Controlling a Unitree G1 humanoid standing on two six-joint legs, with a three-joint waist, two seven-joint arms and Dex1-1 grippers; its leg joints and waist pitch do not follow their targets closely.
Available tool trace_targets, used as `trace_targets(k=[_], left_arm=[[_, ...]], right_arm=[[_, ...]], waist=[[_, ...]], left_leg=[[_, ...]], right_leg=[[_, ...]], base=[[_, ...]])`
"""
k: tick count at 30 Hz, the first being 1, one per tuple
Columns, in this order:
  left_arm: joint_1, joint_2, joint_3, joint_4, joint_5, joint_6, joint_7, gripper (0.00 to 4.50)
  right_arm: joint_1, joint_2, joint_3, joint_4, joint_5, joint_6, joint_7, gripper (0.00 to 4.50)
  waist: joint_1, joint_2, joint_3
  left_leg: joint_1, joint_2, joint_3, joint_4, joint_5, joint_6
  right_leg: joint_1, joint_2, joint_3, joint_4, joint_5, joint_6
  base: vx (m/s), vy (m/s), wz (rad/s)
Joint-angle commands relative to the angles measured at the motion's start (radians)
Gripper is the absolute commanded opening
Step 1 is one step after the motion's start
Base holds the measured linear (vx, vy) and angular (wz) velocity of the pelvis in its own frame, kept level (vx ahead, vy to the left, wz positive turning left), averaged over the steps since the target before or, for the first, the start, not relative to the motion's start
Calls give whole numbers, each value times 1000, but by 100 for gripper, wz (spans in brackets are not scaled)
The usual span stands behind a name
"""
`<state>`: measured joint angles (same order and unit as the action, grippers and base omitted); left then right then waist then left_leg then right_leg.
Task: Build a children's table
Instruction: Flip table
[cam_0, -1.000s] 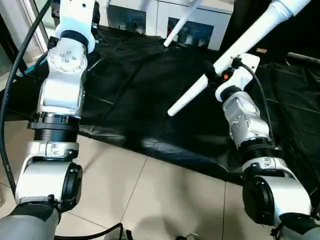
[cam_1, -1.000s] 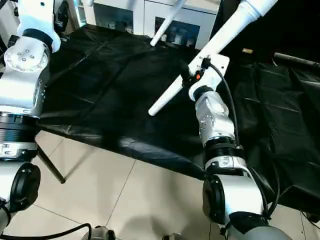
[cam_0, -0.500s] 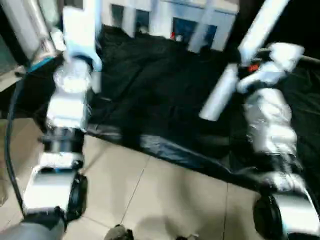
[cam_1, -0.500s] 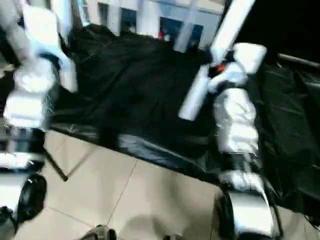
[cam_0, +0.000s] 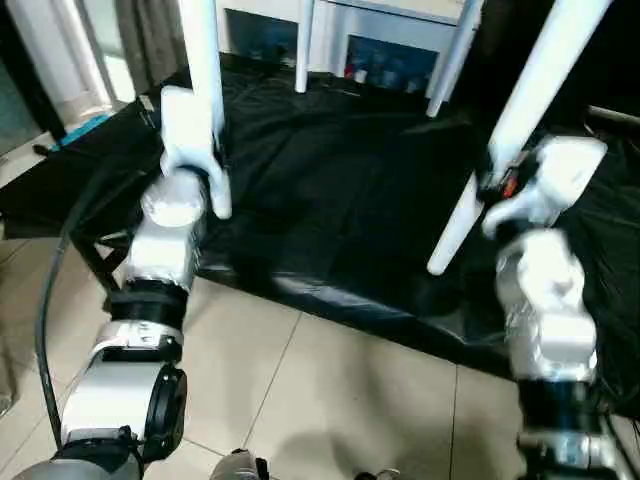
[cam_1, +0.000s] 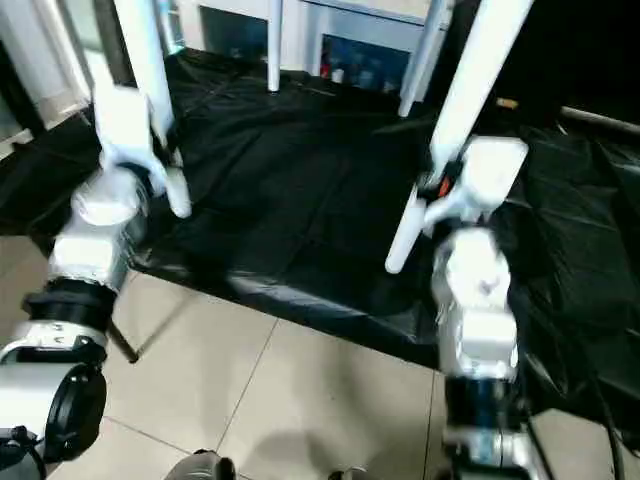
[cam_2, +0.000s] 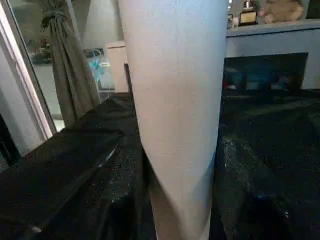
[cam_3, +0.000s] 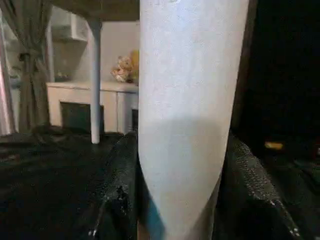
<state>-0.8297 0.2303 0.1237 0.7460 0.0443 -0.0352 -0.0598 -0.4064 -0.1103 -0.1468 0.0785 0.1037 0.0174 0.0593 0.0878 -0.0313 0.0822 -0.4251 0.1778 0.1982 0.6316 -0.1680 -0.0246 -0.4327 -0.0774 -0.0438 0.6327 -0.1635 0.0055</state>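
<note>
My right gripper (cam_0: 497, 185) swung its leg (cam_0: 520, 110) from a steep slant, thick end far up to the right, to nearly upright; tip now low above the black sheet (cam_0: 330, 180) near its front edge. My right forearm, earlier reaching away, rose more upright. My left gripper (cam_0: 205, 165) came lower with its leg (cam_0: 200, 80), which stood nearly vertical. One more far leg (cam_0: 303, 45) came into view standing upright before the cabinet (cam_0: 385, 50). Head view shifted.
</note>
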Motion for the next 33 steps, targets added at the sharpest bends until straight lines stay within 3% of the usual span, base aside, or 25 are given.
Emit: trace_targets(k=[1,2,4,11,12,13,15,20,26,27,30,32,33], left_arm=[[-13,-10,-77,53,64,-24,-25,166],[-16,-11,-76,70,65,-31,-25,166],[-22,-12,-75,99,66,-49,-23,166],[-19,2,-83,154,54,-90,-71,166],[-15,0,-78,150,41,-89,-89,222],[-15,0,-78,150,41,-89,-89,236],[3,2,-75,131,22,-100,-128,243],[31,3,-64,88,-5,-128,-144,290],[126,-16,-21,-88,-84,-130,-169,339],[153,-25,-14,-136,-100,-137,-169,369],[214,-44,-5,-229,-110,-161,-134,374],[267,-65,-1,-296,-124,-154,-107,394],[287,-68,-6,-312,-114,-144,-97,394]], right_arm=[[5,2,56,-49,-56,-27,-5,161],[11,4,61,-51,-65,-28,-13,161],[18,8,64,-55,-79,-30,-26,161],[38,31,81,-12,-114,-44,-64,161],[38,35,80,-11,-100,-47,-51,161],[38,35,80,-11,-100,-47,-51,217],[43,41,79,-9,-84,-81,-44,231],[54,34,80,-25,-69,-95,-25,266],[97,29,76,-106,-59,-83,-15,320],[110,29,69,-128,-60,-80,-21,338],[139,25,47,-176,-92,-60,-63,349],[168,9,27,-220,-132,-40,-94,358],[179,10,23,-231,-113,-32,-83,358]], waist=[[-12,19,-95],[-14,14,-94],[-15,19,-92],[-20,17,-88],[-20,12,-88],[-20,14,-89],[-20,16,-91],[-20,15,-92],[-20,15,-94],[-20,14,-93],[-23,15,-95],[-22,20,-94],[-23,27,-93]], left_leg=[[50,39,-28,-86,-281,-36],[50,40,-28,-88,-286,-36],[54,41,-29,-90,-308,-38],[63,42,-32,-99,-358,-48],[65,42,-31,-99,-358,-48],[63,42,-32,-100,-351,-47],[57,43,-31,-100,-317,-41],[59,45,-29,-100,-298,-27],[59,50,-27,-100,-274,-12],[56,50,-27,-101,-263,-7],[55,49,-25,-101,-231,4],[56,50,-26,-101,-228,-1],[56,48,-25,-100,-233,-2]], right_leg=[[46,-54,37,-84,-203,-160],[48,-54,36,-84,-214,-158],[45,-56,37,-88,-260,-151],[44,-58,38,-100,-341,-131],[43,-59,39,-102,-338,-131],[45,-60,40,-99,-330,-133],[49,-60,41,-95,-288,-139],[51,-62,41,-90,-246,-164],[54,-61,40,-86,-205,-180],[56,-61,40,-86,-194,-181],[58,-55,40,-83,-152,-176],[59,-56,40,-82,-147,-177],[58,-55,40,-84,-151,-172]], base=[[0,0,0],[0,0,0],[0,0,0],[0,0,0],[0,0,0],[0,0,0],[0,0,0],[0,0,0],[0,0,0],[0,0,0],[0,0,0],[0,0,0],[0,0,0]])
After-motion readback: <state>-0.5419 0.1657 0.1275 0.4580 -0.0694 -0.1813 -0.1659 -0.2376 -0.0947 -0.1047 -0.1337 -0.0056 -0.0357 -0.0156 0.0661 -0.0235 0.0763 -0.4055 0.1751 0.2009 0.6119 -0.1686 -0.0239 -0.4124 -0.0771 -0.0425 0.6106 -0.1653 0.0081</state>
